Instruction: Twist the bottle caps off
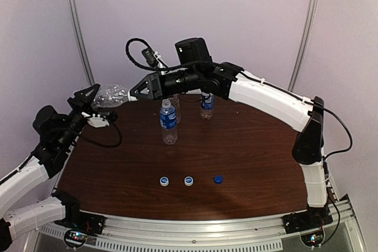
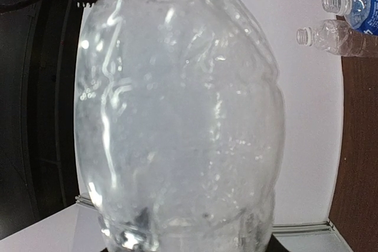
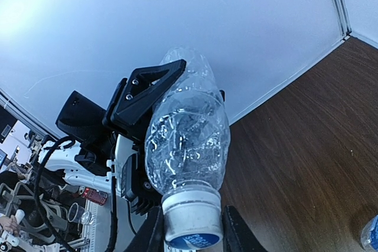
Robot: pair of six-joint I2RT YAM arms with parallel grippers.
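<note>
My left gripper (image 1: 94, 103) is shut on a clear, nearly label-free bottle (image 1: 110, 95) and holds it on its side above the table's far left corner. This bottle fills the left wrist view (image 2: 177, 122) and hides the fingers there. Its white cap with a blue top (image 3: 192, 221) sits between the fingers of my right gripper (image 3: 192, 235), which is shut on it. Three open bottles (image 1: 168, 122) (image 1: 207, 104) (image 1: 176, 105) stand at the far middle. Three loose caps lie near the front: two white and blue (image 1: 164, 180) (image 1: 189, 180) and one dark blue (image 1: 218, 178).
The dark wooden table (image 1: 254, 157) has a straight far edge against a pale wall. My right arm (image 1: 266, 95) reaches across the far side, above the standing bottles. A metal rail (image 1: 195, 228) runs along the near edge.
</note>
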